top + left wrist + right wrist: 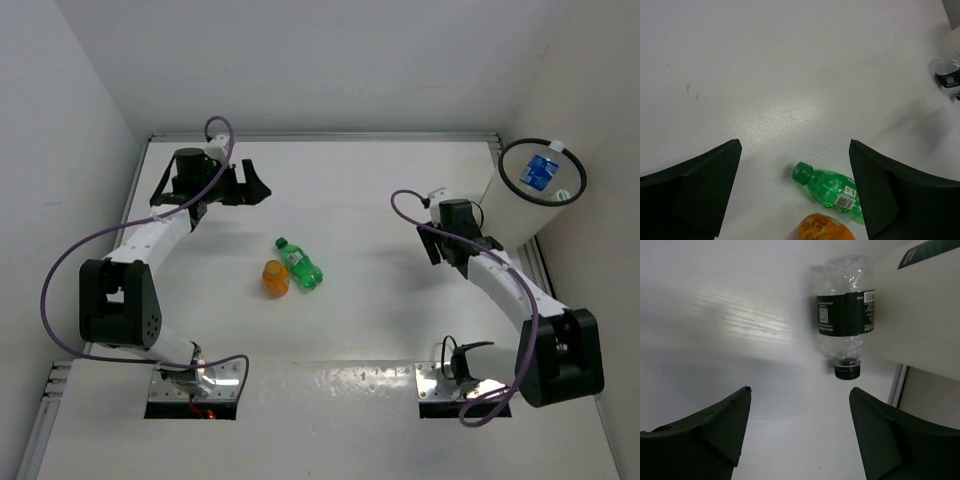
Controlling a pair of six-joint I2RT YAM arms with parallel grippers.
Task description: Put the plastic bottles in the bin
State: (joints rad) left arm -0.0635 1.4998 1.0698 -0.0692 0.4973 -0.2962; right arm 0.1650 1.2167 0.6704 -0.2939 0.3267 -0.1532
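Right wrist: I see clear dark-label bottle [845, 315], blurred, just beside bin [925, 325]. Green bottle [299, 264], orange bottle [276, 278] well apart from bin. Left end effector [794, 155], right end effector [800, 400] wide, empty.

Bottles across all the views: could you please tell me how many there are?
4. A green bottle and an orange one are mid-table; a dark-labelled one lies beside the bin; a blue-labelled one is inside it. Others may be hidden in the bin.

White table [380, 330] between plain white walls [330, 60]; glare near front edge
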